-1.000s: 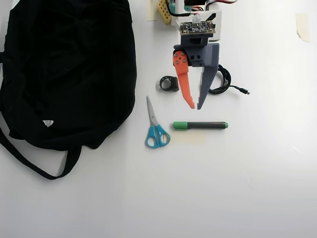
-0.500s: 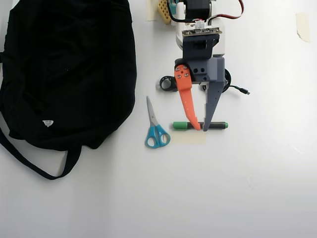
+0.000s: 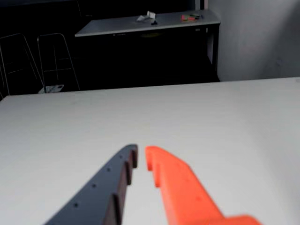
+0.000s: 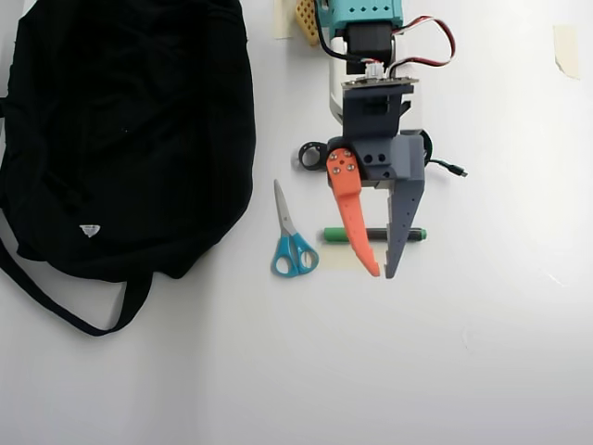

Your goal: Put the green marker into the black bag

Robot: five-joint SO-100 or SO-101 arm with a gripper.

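Gripper [image 4: 382, 274] jaws nearly together, only a thin gap between the tips, nothing pinched. Orange finger [image 4: 353, 219] and grey finger [image 4: 400, 221] both cross over the green marker [image 4: 337, 235] in the overhead view, tips past it on the bare white table [image 4: 445, 352]; height above the marker hard to judge from above. Marker lies flat and horizontal, green cap end sticking out left of the orange finger, green tail end out right of the grey finger, middle visible between the fingers. Wrist view: gripper [image 3: 140, 154] tips close, slim gap, table surface ahead, stools and another table beyond, marker not visible there.

Blue-handled scissors [image 4: 292, 237] just left of the marker, apart from it, blades pointing up. Small black ring-shaped object [image 4: 313, 156] beside the gripper base on the left. Coiled black cable [image 4: 443, 167] mostly hidden under the arm, plug end poking out right. Black bag [image 4: 120, 130] well to the left, white tag [image 4: 89, 230] near its lower edge, strap [image 4: 56, 301] looping below. Scissors sit between marker and bag. Tape scrap [image 4: 566, 48] top right
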